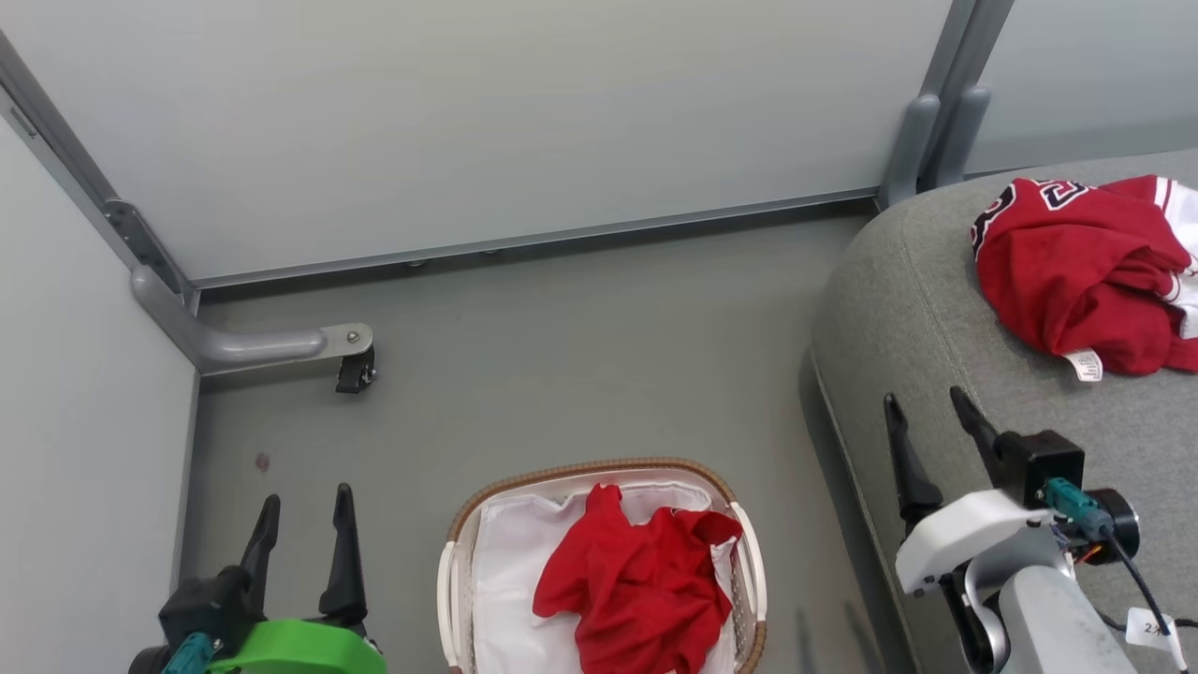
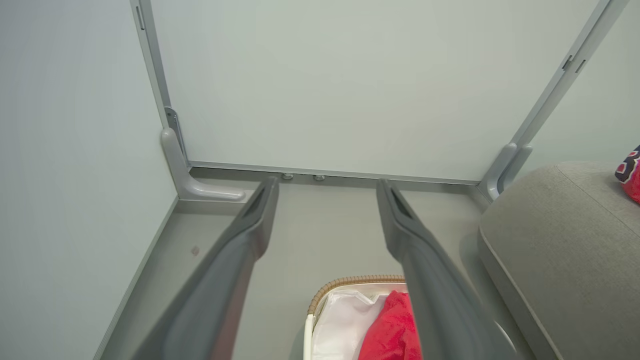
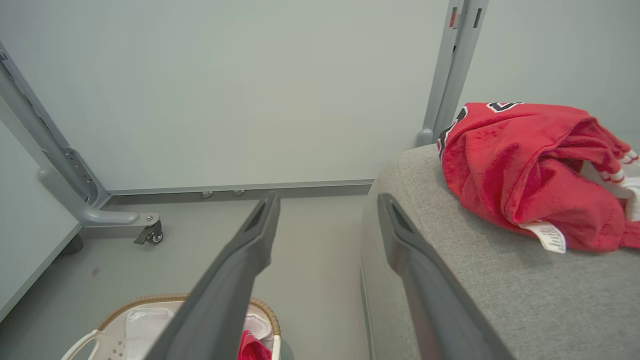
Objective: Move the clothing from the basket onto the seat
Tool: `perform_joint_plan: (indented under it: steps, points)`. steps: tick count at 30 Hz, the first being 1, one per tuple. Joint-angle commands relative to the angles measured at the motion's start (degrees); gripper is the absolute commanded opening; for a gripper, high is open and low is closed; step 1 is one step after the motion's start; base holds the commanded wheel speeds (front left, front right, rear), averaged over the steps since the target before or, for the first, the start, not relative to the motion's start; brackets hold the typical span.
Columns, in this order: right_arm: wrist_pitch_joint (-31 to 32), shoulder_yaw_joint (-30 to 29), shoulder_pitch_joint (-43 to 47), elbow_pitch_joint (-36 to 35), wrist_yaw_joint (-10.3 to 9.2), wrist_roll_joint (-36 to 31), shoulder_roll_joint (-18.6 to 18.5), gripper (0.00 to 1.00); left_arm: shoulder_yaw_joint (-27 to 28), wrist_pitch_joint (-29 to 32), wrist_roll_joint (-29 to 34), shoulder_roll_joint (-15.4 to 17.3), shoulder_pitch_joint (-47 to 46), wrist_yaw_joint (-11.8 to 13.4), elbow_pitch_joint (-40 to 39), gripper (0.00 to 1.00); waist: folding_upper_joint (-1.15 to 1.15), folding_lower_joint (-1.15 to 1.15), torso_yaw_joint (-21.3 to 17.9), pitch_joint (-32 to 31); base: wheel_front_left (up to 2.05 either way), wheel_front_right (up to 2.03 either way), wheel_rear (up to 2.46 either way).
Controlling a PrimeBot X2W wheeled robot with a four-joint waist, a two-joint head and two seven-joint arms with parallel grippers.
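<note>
One red jersey is seen crumpled inside the basket, on the white liner. The basket's near end is cut off by the bottom edge of the head view. A second red jersey is bunched on the seat; its right side is cropped and its lettering only partly shown. The left gripper is held spread and empty beside the basket. The right gripper is likewise spread and empty at the seat's edge.
</note>
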Motion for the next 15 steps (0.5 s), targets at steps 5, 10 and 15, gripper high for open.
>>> perform_joint_plan:
  steps: [5,10,15]
  points:
    - [-0.02,2.13,4.28,-1.81,-0.08,1.8,-0.16,1.0,1.16,-0.03,-1.68,0.06,2.4,0.05,-0.09,1.0,0.0,0.01,0.54,-1.74,0.0,0.0,0.0]
    - [-0.03,2.23,6.19,-3.65,-0.08,2.08,-0.16,1.0,0.85,-0.03,-2.38,0.05,3.29,0.35,0.35,1.0,0.0,0.01,0.21,-2.23,0.0,0.0,0.0]
    - [-0.02,2.36,6.87,-4.55,-0.08,1.76,-0.15,1.0,0.32,-0.03,-2.64,0.05,3.35,0.38,1.01,1.0,0.0,0.01,-0.31,-2.5,0.0,0.0,0.0]
